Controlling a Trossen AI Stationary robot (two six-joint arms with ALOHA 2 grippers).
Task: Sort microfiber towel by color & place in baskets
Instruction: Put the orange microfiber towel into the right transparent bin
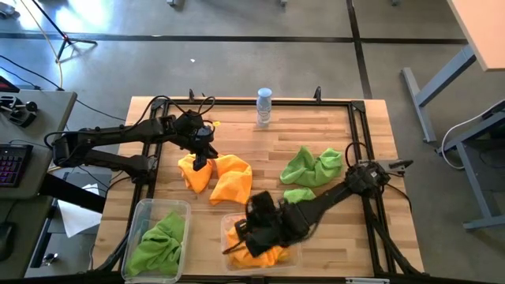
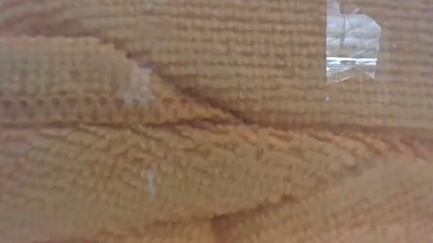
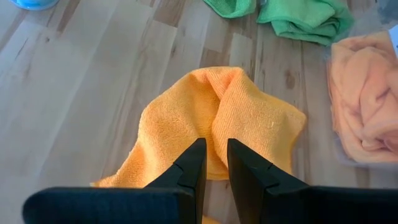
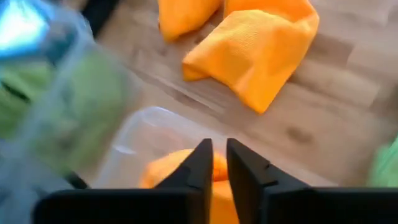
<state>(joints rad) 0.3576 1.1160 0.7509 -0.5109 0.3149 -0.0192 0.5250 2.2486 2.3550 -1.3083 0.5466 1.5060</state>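
A: High view first. Where's the left tool?
B: Upper left of center, hanging over the orange towel lying on the tabletop. A 2nd orange towel is lying just right of it, touching. Green towels are bunching right of center, w/ a small green bit just below.

A: Right tool?
B: Lower center, hanging over the wider basket, which is holding orange cloth. The narrower basket at lower left is holding a green towel. A clear bottle is standing at the top edge.

A: Low view?
B: Orange fabric is filling nearly the whole frame; only a small gap at upper right.

A: Left wrist view?
B: Fingers are standing nearly together w/ a slim gap, tips above the orange towel at center; they're not pinching it. Green towels at top, orange cloth in the basket at right.

A: Right wrist view?
B: Fingers are nearly together, narrow gap, gripping nothing, over the clear basket w/ orange cloth inside. An orange towel is lying at upper center, blurry green at left.
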